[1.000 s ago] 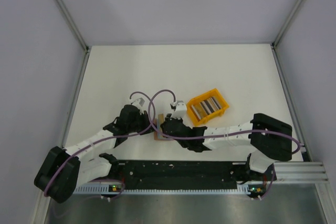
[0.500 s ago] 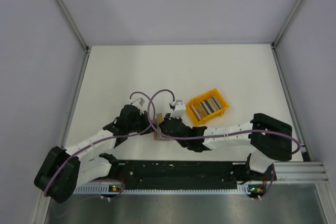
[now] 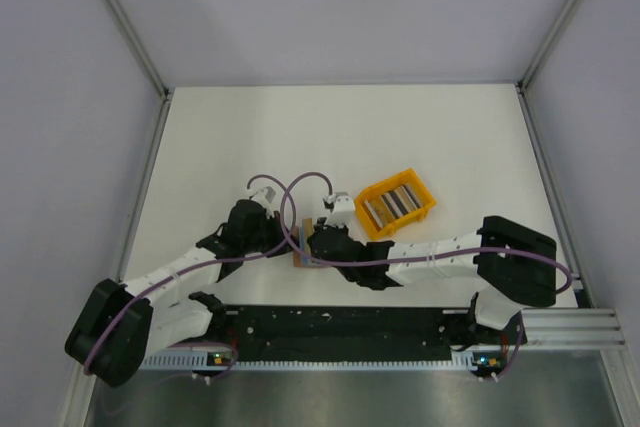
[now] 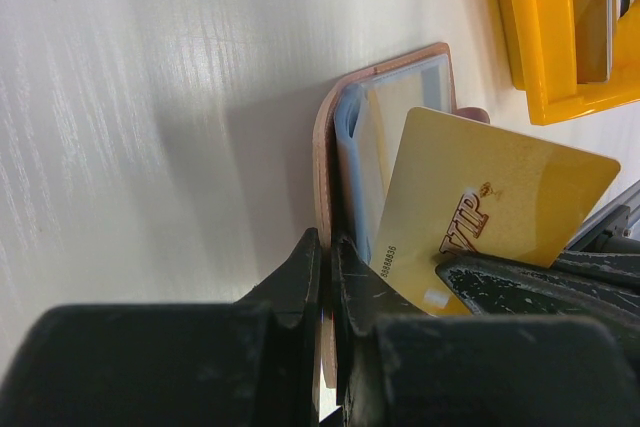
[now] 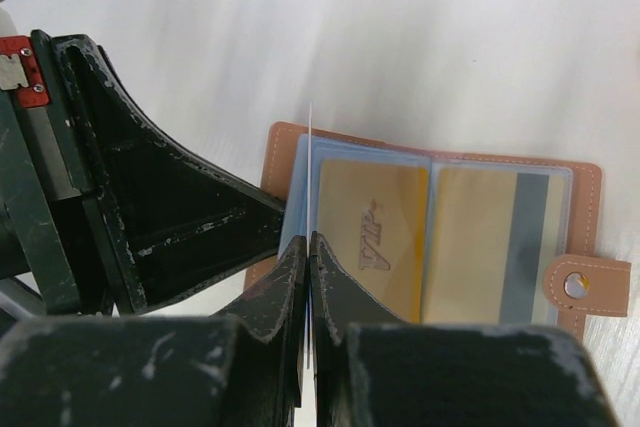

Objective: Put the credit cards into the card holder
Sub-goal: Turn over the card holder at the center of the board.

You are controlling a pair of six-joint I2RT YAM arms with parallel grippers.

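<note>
The tan card holder (image 5: pixel 588 217) lies open on the table, with two gold credit cards in its clear sleeves. My left gripper (image 4: pixel 326 242) is shut on the edge of its left cover (image 4: pixel 322 147), holding that cover raised. My right gripper (image 5: pixel 308 242) is shut on a gold credit card. That card is edge-on in the right wrist view (image 5: pixel 310 142) and face-on in the left wrist view (image 4: pixel 500 197). Its corner sits at the left sleeves, but I cannot tell whether it is inside one. From above, both grippers meet over the holder (image 3: pixel 304 245).
A yellow plastic tray (image 3: pixel 407 224) stands just right of the holder, with more cards (image 3: pixel 392 202) on edge inside it. The same tray (image 4: pixel 535 57) fills the top right of the left wrist view. White table surface spreads beyond, bounded by grey walls.
The right gripper has barely moved. Both grips are unchanged.
</note>
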